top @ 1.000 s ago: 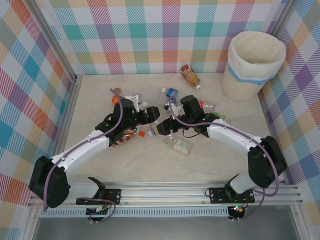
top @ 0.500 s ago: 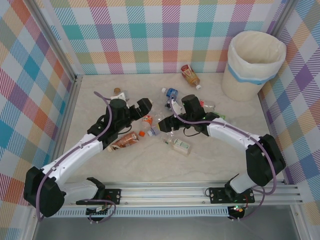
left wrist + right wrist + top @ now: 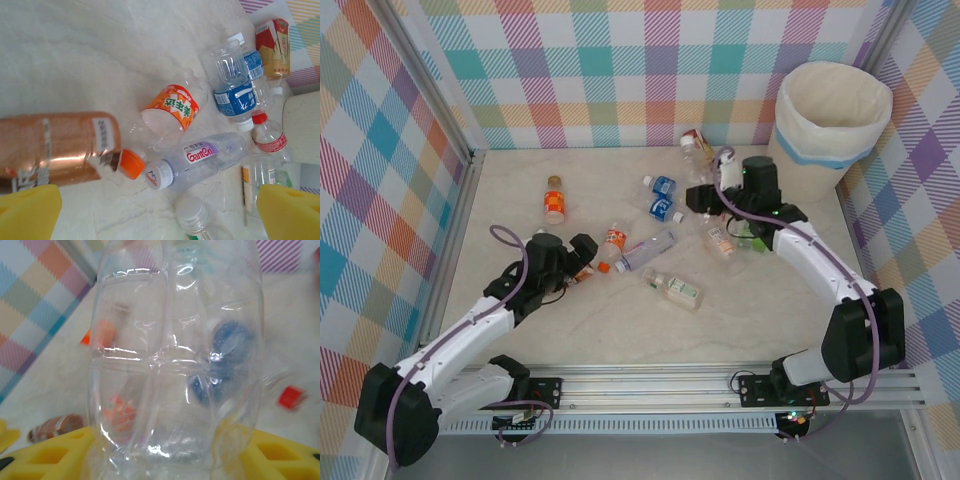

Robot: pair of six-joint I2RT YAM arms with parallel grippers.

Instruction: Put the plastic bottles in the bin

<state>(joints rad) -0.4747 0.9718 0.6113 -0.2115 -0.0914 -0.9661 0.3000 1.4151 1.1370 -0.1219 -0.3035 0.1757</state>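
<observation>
plastic bottle [image 3: 175, 355], clear, sits clamped between the right gripper's [image 3: 702, 196] yellow pads [image 3: 55, 452], near the bin [image 3: 832, 125]. left gripper [image 3: 582, 252] gapes wide over a copper-brown bottle [image 3: 55, 147]; other bottles [image 3: 645, 248] litter the table [image 3: 620, 330].

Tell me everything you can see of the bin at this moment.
The bin is a large round cream-white basket with a white liner folded over its rim and a light blue band below the fold. It stands upright and open at the far right corner of the table. What shows of its inside is plain liner. The right arm passes close beside it; contact is unclear.
</observation>
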